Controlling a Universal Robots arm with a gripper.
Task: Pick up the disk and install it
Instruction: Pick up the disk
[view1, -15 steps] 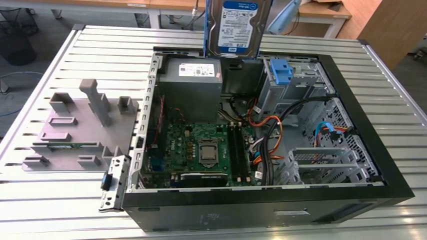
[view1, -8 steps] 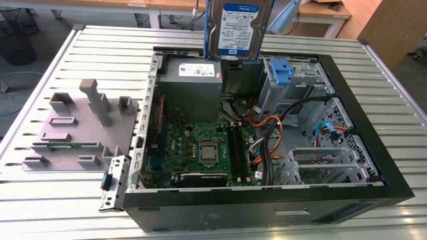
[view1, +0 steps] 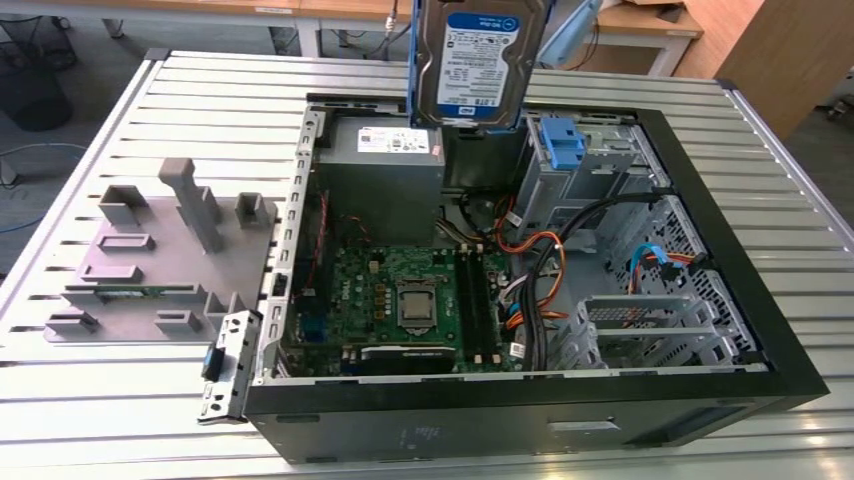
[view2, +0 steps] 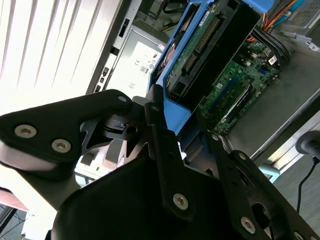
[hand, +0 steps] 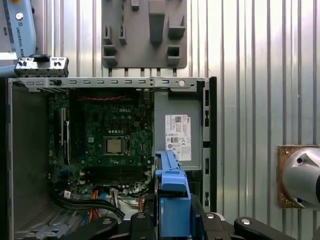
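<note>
The disk (view1: 478, 60) hangs upright high over the back of the open computer case (view1: 747, 300), label side facing the exterior view, with blue rails along its edges. In the second wrist view my gripper (view2: 182, 120) is shut on the disk (view2: 210, 55), its black fingers (view2: 159, 125) pressed against the blue rail. The first wrist view looks straight down, showing the disk's blue rail (hand: 172, 195) edge-on between the gripper (hand: 175, 222) fingers, above the case beside the grey power supply box (hand: 177, 132).
Inside the case lie the green motherboard (view1: 400, 295), cables (view1: 534, 290) and a drive bay holding a bare blue bracket (view1: 563, 145). A grey fixture plate (view1: 147, 260) sits on the slatted table (view1: 747, 150) at the exterior view's left, with a metal bracket (view1: 227, 365) by the case.
</note>
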